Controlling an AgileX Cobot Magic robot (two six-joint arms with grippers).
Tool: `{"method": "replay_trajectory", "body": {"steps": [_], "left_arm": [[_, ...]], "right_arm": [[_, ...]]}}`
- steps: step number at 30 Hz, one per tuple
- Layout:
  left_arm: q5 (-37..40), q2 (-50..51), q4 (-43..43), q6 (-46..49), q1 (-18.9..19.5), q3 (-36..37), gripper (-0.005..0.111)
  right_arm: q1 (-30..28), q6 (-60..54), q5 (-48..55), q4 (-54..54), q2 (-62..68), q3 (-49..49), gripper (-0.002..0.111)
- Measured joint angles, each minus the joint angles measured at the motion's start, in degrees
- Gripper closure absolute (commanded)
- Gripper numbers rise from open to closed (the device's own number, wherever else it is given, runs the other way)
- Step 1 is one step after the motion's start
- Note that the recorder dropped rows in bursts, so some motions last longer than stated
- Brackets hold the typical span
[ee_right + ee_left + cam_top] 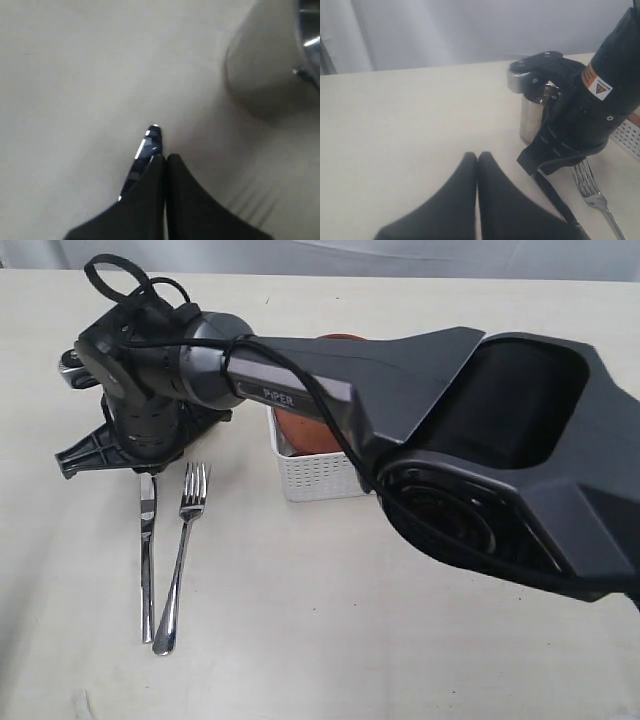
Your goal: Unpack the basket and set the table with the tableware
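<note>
My right arm reaches across the table (320, 640) to the left, and its gripper (140, 466) hangs low over the top end of the steel knife (147, 560). In the right wrist view its jaws are shut (165, 157); the knife's tip (150, 142) shows beside one finger, not between them. A steel fork (180, 560) lies next to the knife. The steel cup (530, 120) stands just beyond the gripper. The white basket (315, 478) holds a reddish-brown plate (300, 430). My left gripper (477, 156) is shut and empty, over bare table.
The right arm's dark forearm and base (480, 460) span the right half of the exterior view and hide much of the basket. A pale wall or curtain (470, 30) rises behind the table's far edge.
</note>
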Motion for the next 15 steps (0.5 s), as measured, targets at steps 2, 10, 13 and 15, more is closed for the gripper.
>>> {"method": "replay_trajectory", "body": {"steps": [2, 10, 13, 15], "left_arm": [[0.0, 0.0, 0.0, 0.0, 0.0, 0.0, 0.107], [0.0, 0.0, 0.0, 0.0, 0.0, 0.0, 0.107], [0.0, 0.0, 0.0, 0.0, 0.0, 0.0, 0.107], [0.0, 0.0, 0.0, 0.0, 0.0, 0.0, 0.107]], "right_arm": [[-0.2, -0.43, 0.38, -0.11, 0.0, 0.0, 0.109], [-0.2, -4.55, -2.69, 8.79, 0.11, 0.0, 0.109], [0.41, -6.89, -4.34, 12.24, 0.97, 0.0, 0.109], [0.72, -7.53, -4.48, 12.97, 1.79, 0.0, 0.109]]}}
